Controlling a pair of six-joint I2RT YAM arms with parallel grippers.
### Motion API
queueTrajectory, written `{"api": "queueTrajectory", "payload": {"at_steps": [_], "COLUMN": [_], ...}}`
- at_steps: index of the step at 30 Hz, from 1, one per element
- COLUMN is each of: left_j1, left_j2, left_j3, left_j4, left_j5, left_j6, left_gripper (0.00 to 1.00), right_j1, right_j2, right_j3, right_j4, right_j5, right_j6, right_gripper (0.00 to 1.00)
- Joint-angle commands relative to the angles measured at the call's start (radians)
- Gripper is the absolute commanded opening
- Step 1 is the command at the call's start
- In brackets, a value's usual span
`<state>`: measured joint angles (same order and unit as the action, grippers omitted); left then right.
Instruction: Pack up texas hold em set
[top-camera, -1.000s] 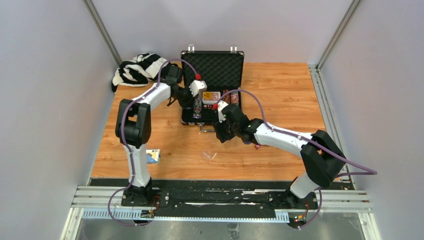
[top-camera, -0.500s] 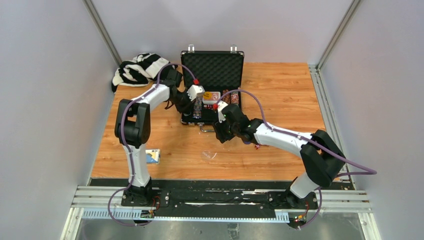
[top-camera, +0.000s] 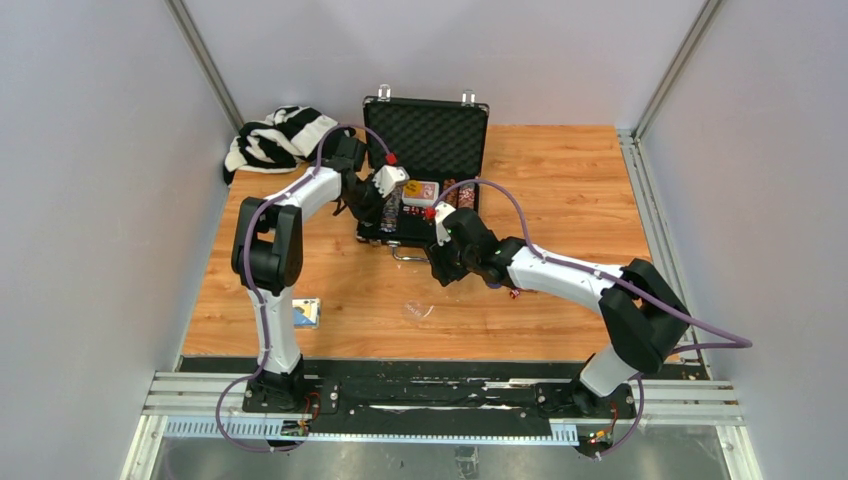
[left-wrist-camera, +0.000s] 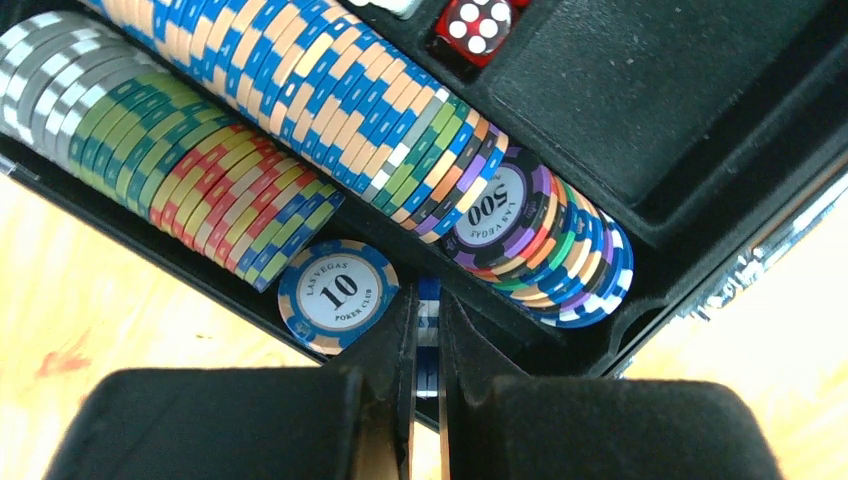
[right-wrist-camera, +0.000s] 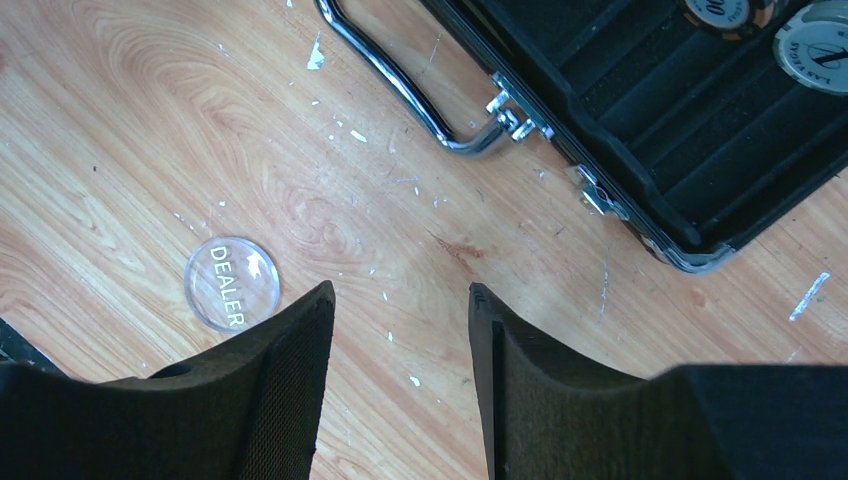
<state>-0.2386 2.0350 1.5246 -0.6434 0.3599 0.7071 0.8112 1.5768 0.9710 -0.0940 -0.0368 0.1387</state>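
The black briefcase lies open at the back of the table, lid up, with a silver handle. Its tray holds rows of multicoloured poker chips, a card deck and a red die. My left gripper is at the tray's front left, shut on a blue-and-white chip held edge-on beside a flat "10" chip. My right gripper is open and empty above the wood, in front of the case. A clear dealer button lies just to its left.
A black-and-white striped cloth lies at the back left. A small blue-and-white item lies on the wood near the left arm's base. A small red piece lies under the right forearm. White flecks mark the wood.
My left gripper has come down and slightly left into the tray's front corner. The briefcase has shifted a little away and left. The right arm has not moved.
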Motion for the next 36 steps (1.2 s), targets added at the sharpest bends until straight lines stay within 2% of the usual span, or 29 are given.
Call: {"api": "queueTrajectory", "payload": {"at_steps": [1, 18, 29, 33, 36], "left_j1": [0.018, -0.041, -0.040, -0.041, -0.041], "left_j2": [-0.022, -0.079, -0.233, -0.303, -0.348], "left_j3": [0.005, 0.033, 0.030, -0.057, -0.163], "left_j4": [0.097, 0.091, 0.093, 0.193, 0.329], "left_j5": [-0.168, -0.104, 0.084, 0.022, -0.132], "left_j6": [-0.002, -0.002, -0.092, -0.187, -0.365], "left_gripper": [0.00, 0.00, 0.00, 0.00, 0.01], "right_j1": [-0.010, -0.010, -0.010, -0.010, -0.010], "right_j2": [0.013, 0.023, 0.006, 0.007, 0.020], "right_j3": [-0.012, -0.016, -0.013, 0.014, 0.052], "right_j4": [0.018, 0.025, 0.025, 0.010, -0.009], "right_j5": [-0.010, -0.020, -0.017, -0.002, 0.011], "right_j6": [0.010, 0.013, 0.015, 0.011, 0.008], "right_gripper": [0.51, 0.51, 0.51, 0.51, 0.51]}}
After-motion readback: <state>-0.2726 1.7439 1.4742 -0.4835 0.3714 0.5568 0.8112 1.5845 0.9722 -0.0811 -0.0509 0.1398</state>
